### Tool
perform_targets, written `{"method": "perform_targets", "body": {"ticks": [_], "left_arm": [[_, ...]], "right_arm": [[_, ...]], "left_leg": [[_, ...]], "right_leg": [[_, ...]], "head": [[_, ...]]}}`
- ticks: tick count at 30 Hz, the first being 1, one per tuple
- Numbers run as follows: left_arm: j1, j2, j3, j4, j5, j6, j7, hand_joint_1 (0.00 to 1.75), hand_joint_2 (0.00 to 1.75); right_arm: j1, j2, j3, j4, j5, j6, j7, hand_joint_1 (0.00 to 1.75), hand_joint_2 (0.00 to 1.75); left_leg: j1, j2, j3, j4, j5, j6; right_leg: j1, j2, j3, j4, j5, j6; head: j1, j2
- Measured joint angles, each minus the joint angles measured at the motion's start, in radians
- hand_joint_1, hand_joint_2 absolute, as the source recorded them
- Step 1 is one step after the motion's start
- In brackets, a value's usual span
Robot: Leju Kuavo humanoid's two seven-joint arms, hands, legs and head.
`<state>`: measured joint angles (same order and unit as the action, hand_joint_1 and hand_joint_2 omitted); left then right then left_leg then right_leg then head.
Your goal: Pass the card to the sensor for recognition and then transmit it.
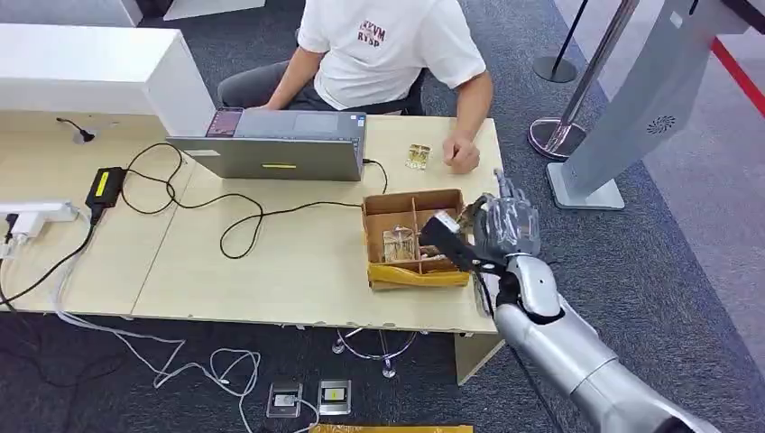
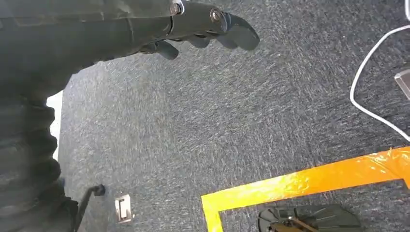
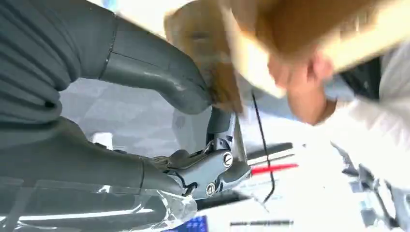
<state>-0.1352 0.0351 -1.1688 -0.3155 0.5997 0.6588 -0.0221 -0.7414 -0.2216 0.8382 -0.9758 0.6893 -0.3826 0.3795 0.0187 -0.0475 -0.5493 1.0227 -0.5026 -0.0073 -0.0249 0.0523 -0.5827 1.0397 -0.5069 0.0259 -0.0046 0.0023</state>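
A brown cardboard box (image 1: 383,204) with dividers stands on the table's right part and holds a card (image 1: 400,242). One more card (image 1: 417,155) lies flat near the person's fist. My right hand (image 1: 501,230) is at the box's right wall, its thumb (image 1: 447,242) reaching over the inside while the other fingers stand spread above the table edge. In the blurred right wrist view the thumb (image 3: 159,79) and a finger (image 3: 220,166) close around a tan piece (image 3: 220,82); whether that is a card or the box wall is unclear. My left hand (image 2: 208,26) hangs over the carpet, holding nothing.
A person in a white shirt (image 1: 383,50) sits across the table (image 1: 271,271), a fist (image 1: 463,155) resting by the loose card. A grey laptop (image 1: 275,149), black cables (image 1: 235,212) and a power brick (image 1: 105,188) lie to the left. A grey kiosk stand (image 1: 631,108) is beyond the right edge.
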Motion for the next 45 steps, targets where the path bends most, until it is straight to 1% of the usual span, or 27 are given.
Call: {"method": "perform_targets", "body": {"ticks": [3, 7, 16, 20, 24, 26, 33, 34, 35, 36, 39, 42, 45], "left_arm": [[0.000, 0.000, -0.001, 0.000, -0.003, 0.001, 0.000, 0.00, 1.75], [-0.001, -0.002, -0.004, 0.000, -0.013, 0.000, 0.000, 0.00, 1.75], [-0.006, -0.002, -0.020, 0.000, -0.020, -0.001, 0.000, 0.00, 1.75], [-0.010, -0.002, -0.022, 0.000, -0.039, -0.009, 0.002, 0.00, 1.75], [-0.019, -0.002, -0.024, 0.000, -0.053, -0.019, 0.011, 0.00, 1.75], [-0.022, -0.002, -0.024, 0.000, -0.058, -0.021, 0.014, 0.00, 1.75], [-0.030, -0.002, -0.024, 0.000, -0.078, -0.021, 0.014, 0.00, 1.75], [-0.030, -0.002, -0.024, 0.000, -0.080, -0.021, 0.014, 0.00, 1.75], [-0.031, -0.002, -0.024, 0.000, -0.083, -0.021, 0.014, 0.00, 1.75], [-0.031, -0.002, -0.024, 0.000, -0.084, -0.021, 0.014, 0.00, 1.75], [-0.032, -0.002, -0.024, 0.000, -0.085, -0.023, 0.014, 0.00, 1.75], [-0.032, -0.001, -0.024, 0.000, -0.085, -0.030, 0.014, 0.00, 1.75], [-0.032, 0.000, -0.024, 0.000, -0.083, -0.034, 0.014, 0.00, 1.75]], "right_arm": [[-0.045, -0.016, -0.021, -0.021, 0.004, 0.000, 0.025, 1.75, 1.75], [-0.088, -0.035, -0.043, -0.040, 0.006, 0.003, 0.043, 1.75, 1.75], [-0.125, -0.062, -0.068, -0.060, 0.005, 0.009, 0.056, 1.75, 1.75], [-0.142, -0.069, -0.069, -0.060, 0.005, 0.034, 0.070, 1.75, 1.75], [-0.173, -0.069, -0.067, -0.056, 0.005, 0.060, 0.070, 1.75, 1.75], [-0.194, -0.064, -0.062, -0.050, 0.006, 0.072, 0.065, 1.75, 1.75], [-0.303, 0.018, -0.020, 0.085, 0.007, 0.087, 0.036, 1.75, 1.75], [-0.318, 0.031, -0.013, 0.109, 0.007, 0.087, 0.036, 1.48, 1.75], [-0.330, 0.037, -0.010, 0.121, 0.007, 0.087, 0.036, 0.45, 1.75], [-0.339, 0.049, -0.006, 0.142, 0.007, 0.086, 0.035, 0.00, 1.75], [-0.364, 0.082, 0.009, 0.192, 0.003, 0.085, 0.027, 0.00, 1.75], [-0.378, 0.103, 0.017, 0.234, 0.000, 0.081, 0.019, 0.00, 1.75], [-0.390, 0.129, 0.027, 0.281, -0.018, 0.057, 0.002, 0.00, 1.75]], "left_leg": [[0.000, 0.000, 0.000, 0.000, 0.000, 0.000], [0.000, 0.000, 0.000, 0.000, 0.000, 0.000], [0.000, 0.000, 0.000, 0.000, 0.000, 0.000], [0.000, 0.000, 0.000, 0.000, 0.000, 0.000], [0.000, 0.000, -0.001, 0.000, 0.000, 0.000], [0.000, 0.000, -0.001, 0.000, 0.000, 0.000], [0.000, -0.001, -0.001, 0.000, 0.000, 0.000], [0.001, -0.001, -0.001, 0.000, 0.000, 0.000], [0.001, -0.001, -0.001, 0.000, 0.000, 0.000], [0.001, -0.001, -0.002, 0.000, 0.000, 0.000], [0.001, -0.001, -0.002, 0.000, 0.001, -0.001], [0.001, -0.001, -0.002, 0.000, 0.001, 0.000], [0.001, -0.001, -0.001, 0.000, 0.001, -0.001]], "right_leg": [[0.000, 0.000, 0.000, 0.000, 0.000, 0.000], [0.000, 0.000, 0.000, 0.000, 0.000, 0.000], [0.000, 0.000, 0.000, 0.000, 0.000, 0.000], [0.000, 0.000, 0.000, 0.000, 0.000, 0.000], [0.000, 0.000, 0.000, 0.000, 0.000, 0.000], [0.000, 0.000, 0.000, 0.000, 0.000, 0.000], [0.000, 0.000, 0.000, 0.001, 0.000, 0.000], [0.000, 0.000, 0.000, 0.001, 0.000, 0.000], [0.000, 0.000, 0.000, 0.001, 0.000, 0.000], [0.000, 0.000, 0.000, 0.001, 0.000, 0.000], [0.000, 0.000, 0.000, 0.001, 0.000, 0.000], [0.000, 0.000, 0.000, 0.000, 0.000, 0.000], [0.000, 0.000, 0.000, 0.000, 0.000, 0.000]], "head": [[0.000, 0.000], [0.000, 0.000], [0.000, 0.000], [0.000, 0.000], [0.000, 0.000], [0.000, 0.000], [0.000, 0.000], [0.000, 0.000], [0.000, 0.000], [0.000, 0.000], [0.000, 0.000], [0.000, 0.000], [0.000, 0.000]]}}
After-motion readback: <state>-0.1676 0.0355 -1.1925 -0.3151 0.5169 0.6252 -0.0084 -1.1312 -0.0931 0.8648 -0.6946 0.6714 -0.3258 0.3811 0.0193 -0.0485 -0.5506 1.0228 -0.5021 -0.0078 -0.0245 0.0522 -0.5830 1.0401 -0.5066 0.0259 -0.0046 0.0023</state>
